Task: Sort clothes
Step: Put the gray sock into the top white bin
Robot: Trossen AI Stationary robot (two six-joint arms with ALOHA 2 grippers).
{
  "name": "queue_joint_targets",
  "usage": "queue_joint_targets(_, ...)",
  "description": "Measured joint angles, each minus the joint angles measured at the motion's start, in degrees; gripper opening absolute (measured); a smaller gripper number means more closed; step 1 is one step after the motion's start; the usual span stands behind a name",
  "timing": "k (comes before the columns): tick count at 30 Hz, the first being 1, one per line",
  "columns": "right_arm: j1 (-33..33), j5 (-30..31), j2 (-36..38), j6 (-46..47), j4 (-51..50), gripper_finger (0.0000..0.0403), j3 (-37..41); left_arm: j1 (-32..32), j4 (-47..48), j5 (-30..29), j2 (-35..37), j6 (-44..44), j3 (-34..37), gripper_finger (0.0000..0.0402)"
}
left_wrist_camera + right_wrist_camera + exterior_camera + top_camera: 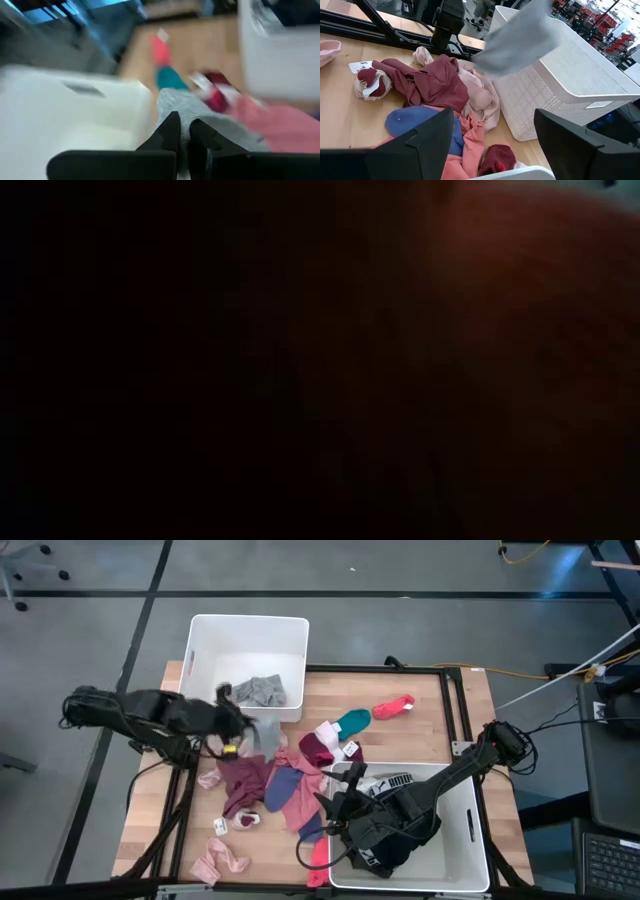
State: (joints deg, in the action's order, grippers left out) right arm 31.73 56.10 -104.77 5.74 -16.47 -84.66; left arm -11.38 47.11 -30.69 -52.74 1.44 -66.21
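Note:
A heap of clothes lies mid-table: a maroon garment (245,780), a blue one (283,785) and pink ones (300,802). A teal sock (352,721) and a red sock (393,706) lie apart on the wood. My left gripper (245,725) (184,132) is shut on a grey garment (266,735) just off the near wall of the far white bin (248,640). Another grey garment (262,692) lies inside that bin. My right gripper (330,812) (495,145) stands open above the heap's near right side, holding nothing. My left gripper pinches the grey garment's upper part (186,112) between its two fingers; one layer or several, I cannot tell. The fingers come from the table's left side, slanting down. The cloth (520,42) hangs slack below them, lifted above the heap beside the far bin.
A second white bin (470,840) at the near right holds a black and white lettered garment (395,785). A pink garment (220,860) and a maroon-and-white sock (245,820) lie near the front left. The low view is dark and shows nothing.

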Motion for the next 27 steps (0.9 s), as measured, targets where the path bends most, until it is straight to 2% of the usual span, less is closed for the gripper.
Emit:
queue_joint_targets(5, 0.00, 0.02, 0.00, -0.03, 0.01, 0.0280, 0.00, 1.49, -2.54, -13.76, 0.95, 9.76, -6.03, 0.0004)
queue_joint_targets(11, 0.00, 1.02, -0.02, -0.13, 0.04, 0.0280, 0.02, 9.15, -4.36, -19.00, 2.80, 15.99, -6.49, 0.0004)
queue_joint_targets(16, -0.04, 1.36, -0.07, -0.17, 0.10, 0.0280, 0.02, 18.01, -4.37, -19.05, 2.72, 16.66, -4.86, 0.0007)
queue_joint_targets(21, -0.04, 1.35, -0.07, -0.17, 0.31, 0.0280, 0.04, 26.18, -4.63, -18.04, 2.00, 17.00, -0.30, 0.0013)
queue_joint_targets(27, -0.04, 1.33, -0.07, -0.15, 0.37, 0.0280, 0.03, 33.67, -5.92, -10.24, 1.26, 15.79, 3.75, 0.0014)
